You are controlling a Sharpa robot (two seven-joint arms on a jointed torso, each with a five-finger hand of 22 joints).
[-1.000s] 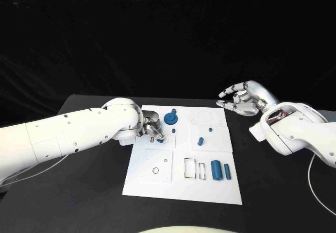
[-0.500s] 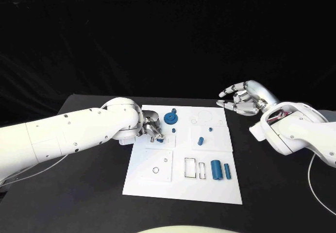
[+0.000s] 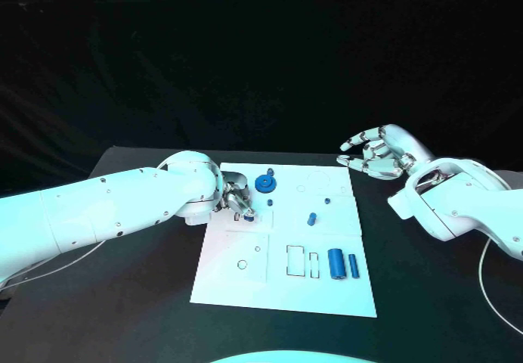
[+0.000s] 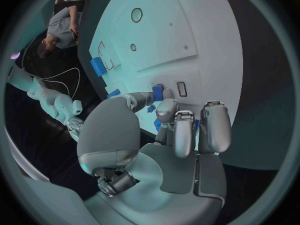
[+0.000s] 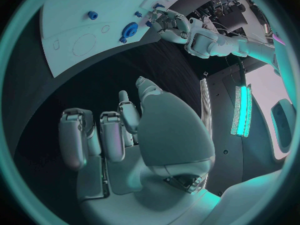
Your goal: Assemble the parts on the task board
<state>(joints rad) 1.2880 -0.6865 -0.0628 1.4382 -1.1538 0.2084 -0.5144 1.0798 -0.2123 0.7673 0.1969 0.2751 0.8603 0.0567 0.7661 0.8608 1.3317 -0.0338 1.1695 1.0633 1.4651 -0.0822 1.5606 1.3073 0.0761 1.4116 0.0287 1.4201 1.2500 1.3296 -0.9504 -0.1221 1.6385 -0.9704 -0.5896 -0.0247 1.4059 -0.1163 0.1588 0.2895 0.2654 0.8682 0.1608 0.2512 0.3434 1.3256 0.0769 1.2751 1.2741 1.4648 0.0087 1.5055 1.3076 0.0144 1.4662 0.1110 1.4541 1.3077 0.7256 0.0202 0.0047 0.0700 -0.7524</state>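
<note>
- My left hand (image 3: 238, 200) lay over the task board's (image 3: 283, 291) far-left area, fingertips (image 4: 157, 94) pinching a small blue part (image 3: 249, 217) against the board; its long axis could not be told.
- Blue round part (image 3: 266, 184): flat on the board, just beyond that hand.
- Short blue peg (image 3: 312, 220): mid-board, standing on end.
- Two blue cylinders (image 3: 343, 264): side by side, long axes running near to far.
- My right hand (image 3: 374, 153) hung off the board's far-right corner, fingers curled loosely apart, holding nothing.
</note>
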